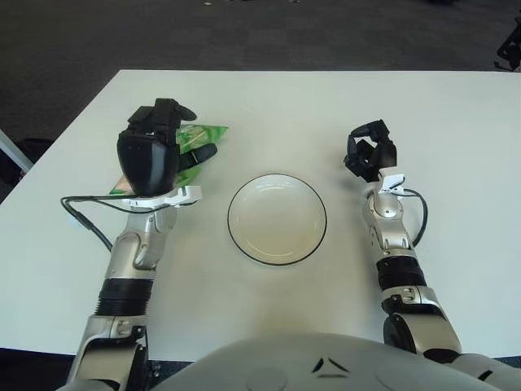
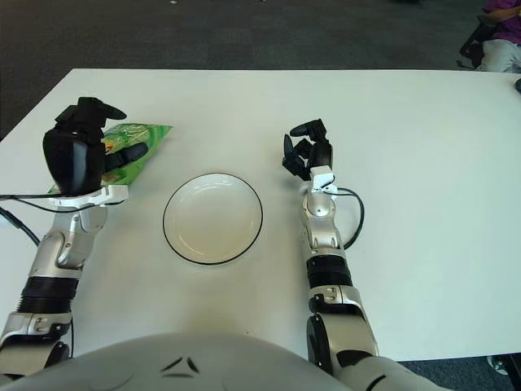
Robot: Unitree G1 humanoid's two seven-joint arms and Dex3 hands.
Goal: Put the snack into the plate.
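On the desk (image 1: 269, 106), left of the plate (image 1: 277, 218), the left hand (image 1: 155, 147) is sitting over the green snack (image 2: 142, 142), fingers reaching onto it; can't tell whether it's actually gripping. Right eye view is showing more of the packet, left eye view its far end (image 1: 199, 134), its middle by the thumb and its near-left corner; the rest is hiding under the hand. Right hand (image 1: 370, 151) is hanging right of the plate, fingers curled, holding nothing. Plate is sitting bare.

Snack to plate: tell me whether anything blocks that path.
Nothing visible does. The left hand is over the snack, fingers on it, and only bare table lies between it and the empty plate to its right. The right hand shows beyond the plate's right side.
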